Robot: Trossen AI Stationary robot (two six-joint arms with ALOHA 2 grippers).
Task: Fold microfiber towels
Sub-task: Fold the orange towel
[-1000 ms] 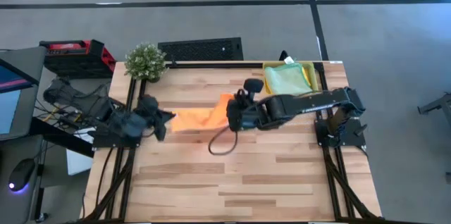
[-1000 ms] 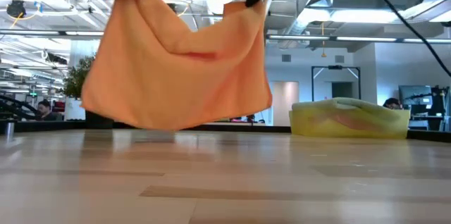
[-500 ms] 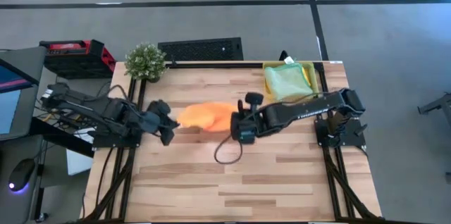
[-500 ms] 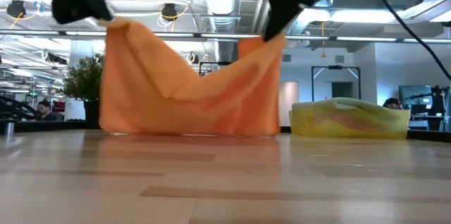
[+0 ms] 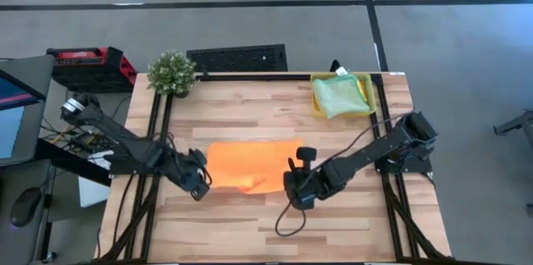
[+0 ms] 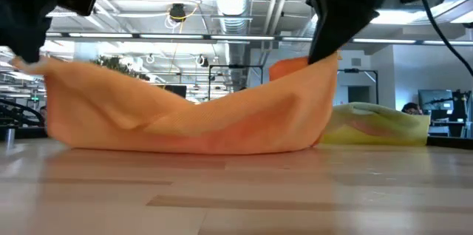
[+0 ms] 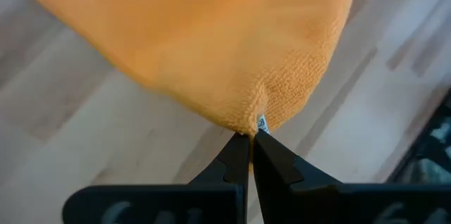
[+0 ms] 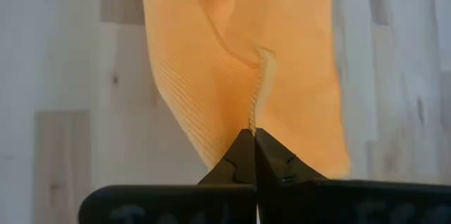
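An orange microfiber towel (image 5: 250, 163) lies spread across the middle of the wooden table, its far part flat on the wood and its near edge raised between my two grippers; it sags in the low view (image 6: 192, 120). My left gripper (image 5: 200, 188) is shut on the towel's near left corner. My right gripper (image 5: 296, 192) is shut on its near right corner. A pale green towel (image 5: 340, 94) lies in the yellow tray (image 5: 367, 102) at the far right. The pink and yellow towels are not in view. My left gripper pinches the towel's near left corner (image 7: 254, 120), by a small tag, between its two fingertips. The corner is held a little above the table and the cloth slopes away to the wood. My right gripper pinches the near right corner (image 8: 255, 122) at a bunched hem between its two fingertips. The corner is lifted and the cloth falls slack to the table.
A potted plant (image 5: 172, 72) stands at the far left corner. A black grille (image 5: 237, 57) lies beyond the far edge. The tray with the green towel shows at the right in the low view (image 6: 380, 124). Bare wood (image 5: 266, 232) lies toward the near edge.
Both grippers have come down and toward the table's near edge, still shut on the towel's corners. The towel, which hung clear in the air, has been lowered and drawn out: its lower part now lies on the table, and its held edge sags between the grippers.
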